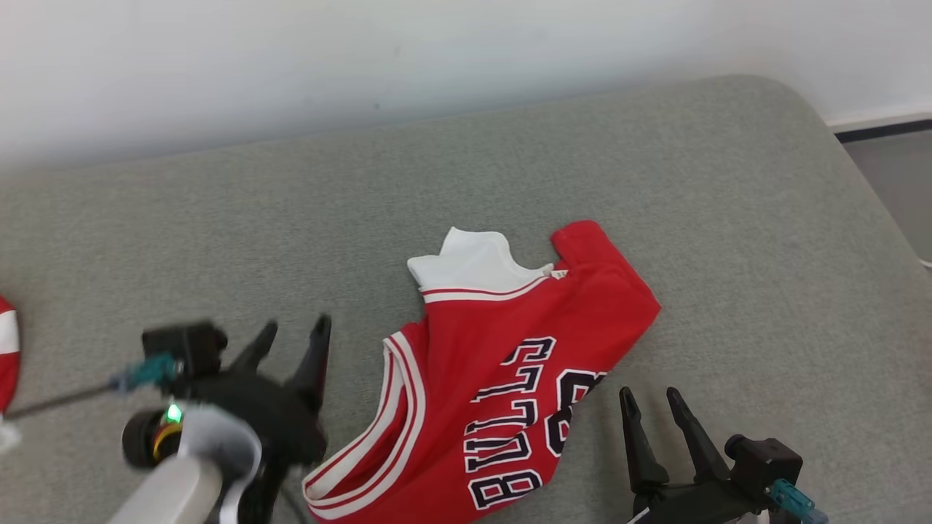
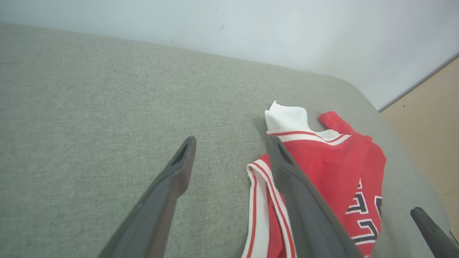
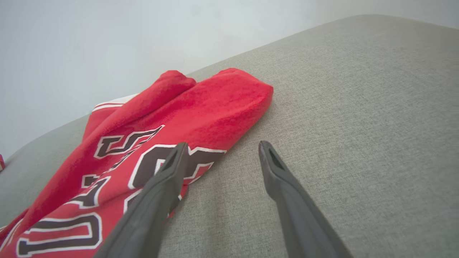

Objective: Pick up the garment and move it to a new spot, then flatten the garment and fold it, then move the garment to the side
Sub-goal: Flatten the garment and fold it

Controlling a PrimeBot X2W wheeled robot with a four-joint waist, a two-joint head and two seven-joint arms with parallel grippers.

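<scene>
A red basketball jersey (image 1: 510, 364), knit fabric w/ white-striped trim, a white panel at the neck and dark white-edged lettering, is seen lying rumpled on a grey fabric-covered bed (image 1: 728, 218). It is placed approx. mid-bed, toward the near edge, and is cut off by the bottom of the head view. Its long axis is judged to run diagonally, from the near edge up toward the far right corner, neck end farthest away. One side is folded over, so it is not yet flat.

The jersey is flanked by both arms. The left gripper (image 1: 297, 325) is held to the jersey's left, near the striped armhole trim; in the left wrist view (image 2: 232, 140) its fingers are spread wide w/ nothing between them, one finger crossing in front of the trim (image 2: 256, 200). The right gripper (image 1: 649, 394) is set just beside the jersey's right edge by the number; its fingers (image 3: 172, 168) are likewise spread wide and empty, one overlapping the cloth edge. Contact can't be told. The right gripper is judged marginally nearer.

The pale left forearm (image 1: 167, 495) is angled up from the near left, fingers aimed at the far edge, slightly rightward. The right fingers are aimed the same way, leaning a little left.

A second red-and-white item (image 1: 6, 349) is noted at the bed's left edge.
</scene>
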